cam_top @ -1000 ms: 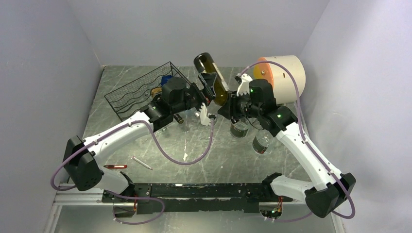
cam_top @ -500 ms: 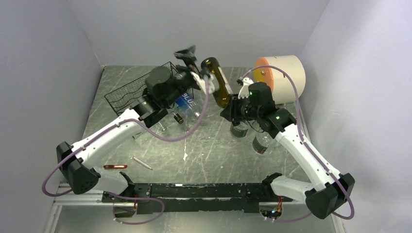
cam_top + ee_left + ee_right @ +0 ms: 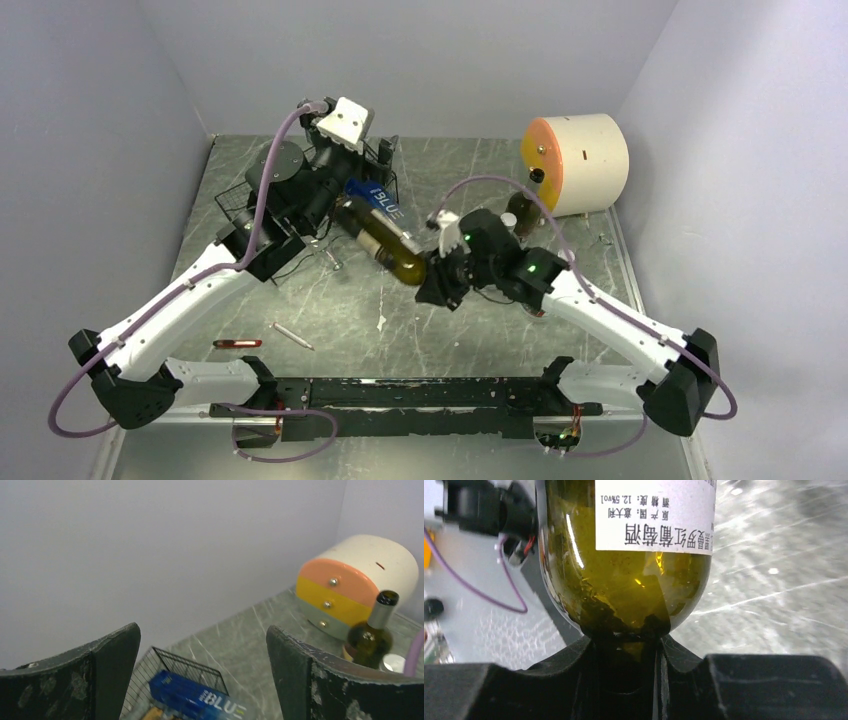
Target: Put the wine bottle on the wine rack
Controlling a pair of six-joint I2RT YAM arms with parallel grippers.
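Note:
The wine bottle, olive green with a white label, lies tilted across the table's middle, its base toward the wine rack. My right gripper is shut on its neck; in the right wrist view the bottle fills the frame above the closed gripper. The black wire rack is largely hidden behind my left arm, and its corner shows in the left wrist view. My left gripper is raised over the rack's far end, open and holding nothing.
A blue pack marked BLUE lies at the rack. A cream drawer box stands back right with a second upright bottle beside it. A red pen and a pale stick lie front left.
My right arm swung the bottle down from high at the back to low and leftward, base toward the rack. My left arm pulled away from the bottle, up and back over the rack.

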